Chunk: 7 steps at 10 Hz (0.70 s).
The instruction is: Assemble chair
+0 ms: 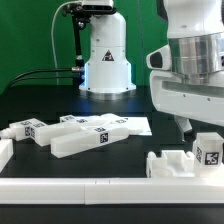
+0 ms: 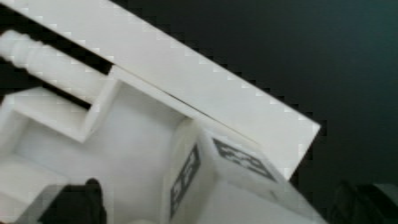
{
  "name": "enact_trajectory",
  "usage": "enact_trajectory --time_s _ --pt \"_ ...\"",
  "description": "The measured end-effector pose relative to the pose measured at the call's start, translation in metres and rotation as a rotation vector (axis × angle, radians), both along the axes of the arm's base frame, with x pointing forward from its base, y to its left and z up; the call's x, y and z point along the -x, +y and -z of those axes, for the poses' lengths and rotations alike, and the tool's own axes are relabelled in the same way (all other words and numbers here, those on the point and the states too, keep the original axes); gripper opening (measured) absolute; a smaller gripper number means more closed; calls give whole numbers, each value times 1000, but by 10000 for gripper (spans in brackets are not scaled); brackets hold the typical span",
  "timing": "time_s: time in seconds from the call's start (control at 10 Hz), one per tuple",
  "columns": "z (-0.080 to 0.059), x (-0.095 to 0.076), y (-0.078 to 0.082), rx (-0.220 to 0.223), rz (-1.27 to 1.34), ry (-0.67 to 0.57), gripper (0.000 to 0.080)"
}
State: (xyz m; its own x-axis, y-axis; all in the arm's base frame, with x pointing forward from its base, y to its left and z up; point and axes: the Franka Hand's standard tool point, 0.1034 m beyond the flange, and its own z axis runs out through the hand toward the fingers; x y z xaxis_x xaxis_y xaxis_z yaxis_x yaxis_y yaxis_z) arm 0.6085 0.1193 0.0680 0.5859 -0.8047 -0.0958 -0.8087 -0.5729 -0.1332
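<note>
Chair parts (image 1: 88, 138) lie loose on the black bench (image 1: 50, 100) toward the exterior view's left: long square bars, some with threaded round ends. The marker board (image 1: 137, 125) lies just behind them. At the exterior view's right a low notched piece (image 1: 168, 163) rests close to the white rail (image 1: 80, 187) along the front. A tagged block (image 1: 207, 150) stands upright at its end.

The gripper (image 2: 217, 203) hangs directly over this block with its jaws wide, one on each side. The wrist view is blurred, but a dark gap shows beside the block, so I judge that the gripper is released and grasps nothing.

To me the step in hand is the placing of this right-hand group, and the task looks far from finished, because most pieces are not joined. The next move is to close the jaws on the block again. Once the block is let go, the arm would need to go across to the loose parts and take one by its narrow sides.

All the parts are matte white plastic, hard and blocky, with square edges and stepped cut-outs. Each carries small black-and-white square tags. One ribbed round bar (image 2: 39, 58) shows in the wrist view. The bench looks dull and does not shine.
</note>
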Motion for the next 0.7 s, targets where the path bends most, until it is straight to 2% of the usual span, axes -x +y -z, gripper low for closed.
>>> enact_trajectory --time_s 0.1,0.4,0.5,0.6,0.7 --pt "0 0 -1 3 -54 -8 648" --pt "-1 -3 11 115 -623 -119 649" --pt "2 -2 12 133 -738 -152 649" --pt "2 -2 11 129 -696 -144 649" --pt "2 -2 11 128 -674 -141 521"
